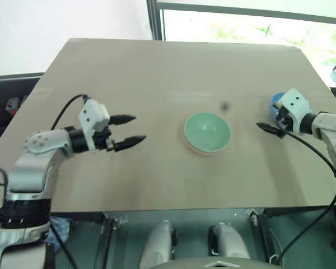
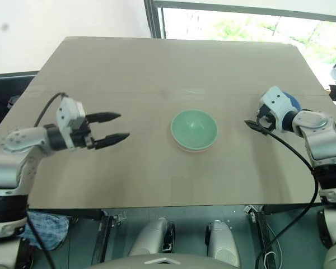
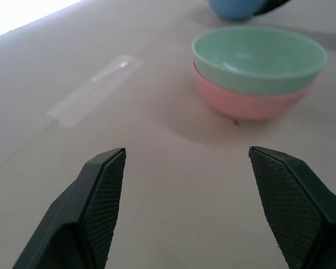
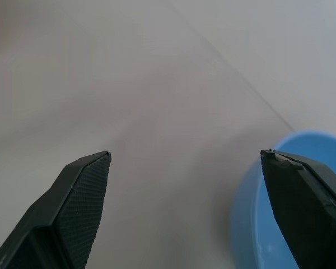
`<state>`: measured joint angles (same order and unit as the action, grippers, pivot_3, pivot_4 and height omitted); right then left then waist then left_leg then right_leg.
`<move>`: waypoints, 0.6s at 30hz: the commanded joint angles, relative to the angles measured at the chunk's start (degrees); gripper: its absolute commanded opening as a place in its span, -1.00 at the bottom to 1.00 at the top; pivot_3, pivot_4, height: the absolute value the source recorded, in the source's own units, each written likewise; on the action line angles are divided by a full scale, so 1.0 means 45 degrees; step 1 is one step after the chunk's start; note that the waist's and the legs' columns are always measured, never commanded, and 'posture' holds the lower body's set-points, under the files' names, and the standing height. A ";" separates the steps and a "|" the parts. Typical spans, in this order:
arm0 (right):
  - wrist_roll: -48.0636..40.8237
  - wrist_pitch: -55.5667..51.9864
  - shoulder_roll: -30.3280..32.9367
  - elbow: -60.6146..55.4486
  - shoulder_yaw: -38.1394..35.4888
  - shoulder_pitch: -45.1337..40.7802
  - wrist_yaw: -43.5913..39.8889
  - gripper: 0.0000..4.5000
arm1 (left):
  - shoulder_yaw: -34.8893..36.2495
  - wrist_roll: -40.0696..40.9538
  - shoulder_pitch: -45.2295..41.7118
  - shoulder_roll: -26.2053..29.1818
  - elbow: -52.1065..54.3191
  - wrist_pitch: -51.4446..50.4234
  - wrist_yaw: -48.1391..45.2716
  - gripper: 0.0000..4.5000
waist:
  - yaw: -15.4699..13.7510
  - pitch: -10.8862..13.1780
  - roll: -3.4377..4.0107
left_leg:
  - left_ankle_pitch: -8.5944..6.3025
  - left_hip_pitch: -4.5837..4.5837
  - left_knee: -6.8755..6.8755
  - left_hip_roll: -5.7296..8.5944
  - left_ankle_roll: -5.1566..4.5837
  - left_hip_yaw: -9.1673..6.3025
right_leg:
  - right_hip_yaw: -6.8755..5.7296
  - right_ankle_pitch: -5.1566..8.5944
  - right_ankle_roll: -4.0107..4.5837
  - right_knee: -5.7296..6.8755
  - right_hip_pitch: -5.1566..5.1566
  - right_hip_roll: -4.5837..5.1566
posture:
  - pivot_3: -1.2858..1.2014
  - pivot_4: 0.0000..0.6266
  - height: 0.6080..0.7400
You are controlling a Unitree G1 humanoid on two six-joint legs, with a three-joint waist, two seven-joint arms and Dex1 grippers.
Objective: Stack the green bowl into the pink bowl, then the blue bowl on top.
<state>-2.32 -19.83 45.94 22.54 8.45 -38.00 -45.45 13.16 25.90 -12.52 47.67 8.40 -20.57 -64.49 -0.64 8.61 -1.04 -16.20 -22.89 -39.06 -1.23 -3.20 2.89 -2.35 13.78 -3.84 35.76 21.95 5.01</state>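
Note:
The green bowl (image 1: 207,130) sits nested inside the pink bowl (image 3: 252,103) at the middle of the table, upright. The blue bowl (image 1: 276,101) stands alone near the table's right side, partly hidden behind my right hand. My left gripper (image 1: 139,128) hovers open well to the left of the stacked pair, pointing toward it with nothing between its fingers. My right gripper (image 4: 187,154) is open beside the blue bowl (image 4: 285,224), one finger (image 4: 308,202) over the bowl's rim and the other over bare table.
The tan table (image 1: 157,73) has bare surface on all sides of the bowls. A strip of clear tape (image 3: 95,89) lies on it. A window runs beyond the far edge. A black cable (image 1: 319,190) hangs from my right arm past the front edge.

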 commanded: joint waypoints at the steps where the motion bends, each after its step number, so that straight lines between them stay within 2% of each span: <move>1: 0.1112 0.0866 -0.0165 0.1557 0.0378 -0.0973 0.0327 1.00 | 0.0993 0.0949 0.0352 0.0079 0.1430 0.0069 0.0078 0.65 | -0.0009 0.0001 0.0002 | 0.0000 0.0000 0.0000 -0.0002 0.0002 -0.0001 | -0.0003 0.0000 0.0000 0.0000 0.0001 0.0000 | 0.03 -0.52 1.00; 8: 0.2062 0.1915 -0.0526 0.4150 0.0651 -0.2065 0.0230 1.00 | 0.1424 0.1847 0.0841 -0.0244 0.2337 0.0147 0.0461 0.65 | 0.0136 0.0007 0.0013 | 0.0001 0.0001 0.0012 0.0000 0.0006 0.0004 | -0.0002 -0.0001 -0.0001 -0.0005 0.0000 -0.0001 | 0.03 -0.52 1.00; 11: 0.2173 0.2208 -0.0485 0.4310 0.0584 -0.2062 0.0082 0.66 | 0.1314 0.1794 0.0767 -0.0511 0.2261 0.0602 0.0568 0.68 | 0.0175 0.0007 0.0013 | 0.0001 0.0004 0.0012 0.0000 0.0007 0.0003 | -0.0002 -0.0001 -0.0001 -0.0004 -0.0002 -0.0001 | 0.03 -0.52 1.00; 13: 0.2193 0.2258 -0.0450 0.4356 0.0483 -0.2030 0.0067 0.32 | 0.1184 0.1786 0.0695 -0.0617 0.2211 0.0765 0.0567 0.68 | 0.0222 0.0007 0.0013 | 0.0002 0.0006 0.0012 0.0000 0.0007 0.0004 | -0.0001 -0.0001 -0.0001 -0.0002 -0.0003 -0.0001 | 0.03 -0.52 1.00; 16: 0.2197 0.2244 -0.0407 0.4274 0.0381 -0.1890 0.0042 -0.26 | 0.1021 0.1807 0.0411 -0.0728 0.2085 0.0816 0.0633 0.68 | 0.0293 0.0007 0.0013 | 0.0002 0.0005 0.0012 -0.0001 0.0007 0.0005 | 0.0001 -0.0002 -0.0001 -0.0001 -0.0003 -0.0001 | 0.03 -0.52 1.00; 18: 0.2154 0.2199 -0.0330 0.4035 0.0297 -0.1682 -0.0016 -0.73 | 0.0860 0.1744 0.0115 -0.0752 0.1935 0.0731 0.0722 0.68 | 0.0290 0.0007 0.0013 | 0.0002 0.0006 0.0012 -0.0002 0.0008 0.0003 | -0.0001 -0.0002 -0.0002 0.0001 -0.0003 -0.0001 | 0.03 -0.52 1.00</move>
<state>7.57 -10.63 43.15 42.48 11.62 -45.91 -45.29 17.15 33.17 -10.75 44.19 16.72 -18.14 -61.93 0.66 8.64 -0.98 -16.19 -22.86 -39.00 -1.23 -3.16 2.89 -2.36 13.77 -3.85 35.77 21.93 5.00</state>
